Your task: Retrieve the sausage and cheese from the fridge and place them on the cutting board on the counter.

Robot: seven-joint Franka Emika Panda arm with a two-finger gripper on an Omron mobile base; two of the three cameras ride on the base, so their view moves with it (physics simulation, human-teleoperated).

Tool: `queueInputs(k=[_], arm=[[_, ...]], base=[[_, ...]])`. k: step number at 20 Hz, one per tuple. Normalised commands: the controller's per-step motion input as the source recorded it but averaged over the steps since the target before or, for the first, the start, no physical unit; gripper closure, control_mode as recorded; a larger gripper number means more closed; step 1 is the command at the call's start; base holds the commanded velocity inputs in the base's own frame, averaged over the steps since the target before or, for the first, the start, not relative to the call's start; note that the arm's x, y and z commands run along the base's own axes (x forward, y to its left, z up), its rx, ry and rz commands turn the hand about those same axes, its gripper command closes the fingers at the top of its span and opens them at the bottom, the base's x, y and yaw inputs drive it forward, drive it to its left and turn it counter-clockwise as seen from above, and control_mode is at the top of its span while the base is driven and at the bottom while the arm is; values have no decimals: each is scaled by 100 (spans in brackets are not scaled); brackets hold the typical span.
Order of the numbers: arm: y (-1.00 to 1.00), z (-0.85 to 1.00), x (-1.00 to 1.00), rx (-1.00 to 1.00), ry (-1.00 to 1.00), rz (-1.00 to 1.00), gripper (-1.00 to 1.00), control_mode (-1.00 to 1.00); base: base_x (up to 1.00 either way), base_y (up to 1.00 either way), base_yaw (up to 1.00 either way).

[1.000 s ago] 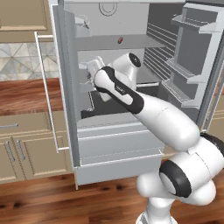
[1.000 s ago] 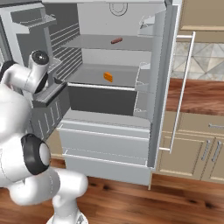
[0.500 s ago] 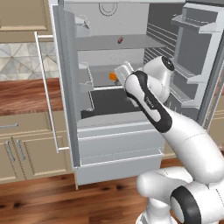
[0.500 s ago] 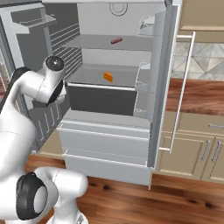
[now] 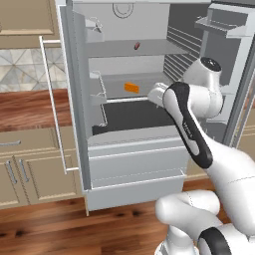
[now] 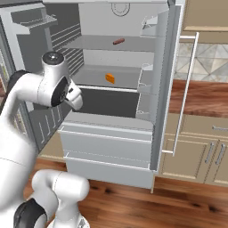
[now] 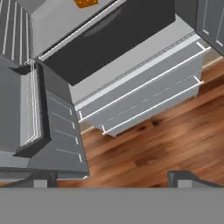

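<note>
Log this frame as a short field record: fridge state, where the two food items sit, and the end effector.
fridge: tall light-grey fridge, both doors open
sausage: small reddish-brown cylinder, upper shelf
cheese: orange wedge, middle shelf
end effector: open, empty, in front of the fridge, pointing down at the bottom drawers and wood floor

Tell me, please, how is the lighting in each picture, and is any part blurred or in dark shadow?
Left base view: even, soft light, the cheese and sausage sharp. Right base view: the same flat light, no glare on the fridge. Hand view: tilted, slightly soft, with a dark compartment under the cheese shelf.
</note>
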Motion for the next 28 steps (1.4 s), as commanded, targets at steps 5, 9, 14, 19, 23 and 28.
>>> queueInputs(k=[5,9,14,19,23,28], arm=[[1,-26,-80,-43,0,40,-100,-100],[0,-39,-27,-13,2,17,-100,-100],[0,-12,-5,-1,3,10,-100,-100],[0,-12,-1,-6,1,3,-100,-100],[0,0,0,0,0,0,-100,-100],[0,0,0,0,0,0,-100,-100]], base=[[0,0,0],[0,0,0],[0,0,0],[0,0,0],[0,0,0],[0,0,0]])
